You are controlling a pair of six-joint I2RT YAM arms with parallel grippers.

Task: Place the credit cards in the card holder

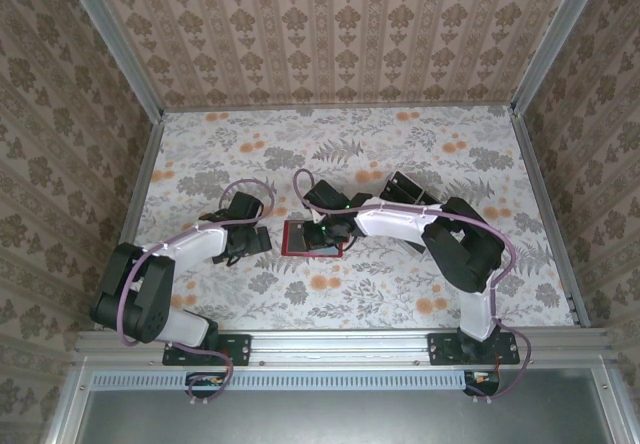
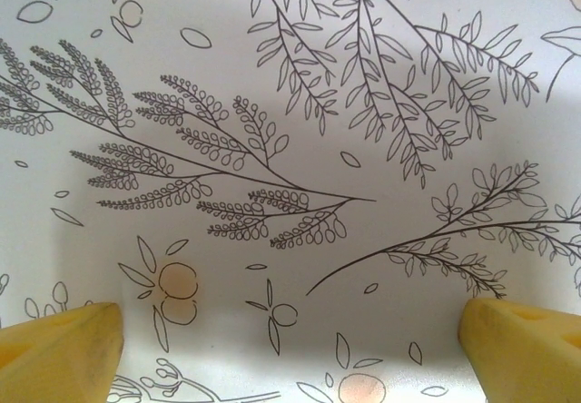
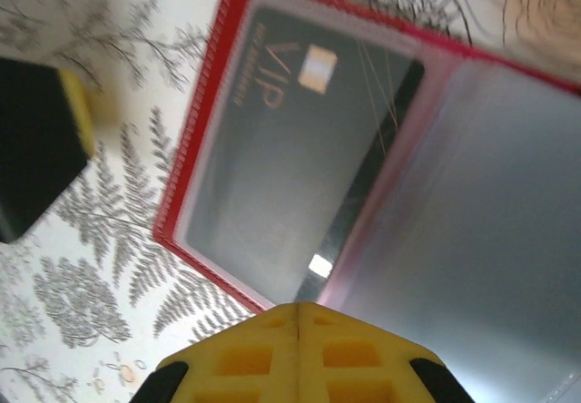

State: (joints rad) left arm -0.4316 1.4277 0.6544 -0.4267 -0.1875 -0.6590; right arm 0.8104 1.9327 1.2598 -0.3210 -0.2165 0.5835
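Now one credit card [image 3: 290,149] sits inside the card holder [image 3: 193,122]

On table [image 1: 420,144], card holder [image 1: 298,236] lying open, roughly midway between left and right edges. One credit card [image 3: 290,149] sitting in pocket of holder's half facing left edge. Other half lying under right gripper [image 3: 300,326]. Just left of holder, and apart from it, left gripper [image 2: 290,353] hanging over table. Behind and right of holder, toward far edge, cluster of flat things [image 1: 405,189] lying, perhaps more cards.
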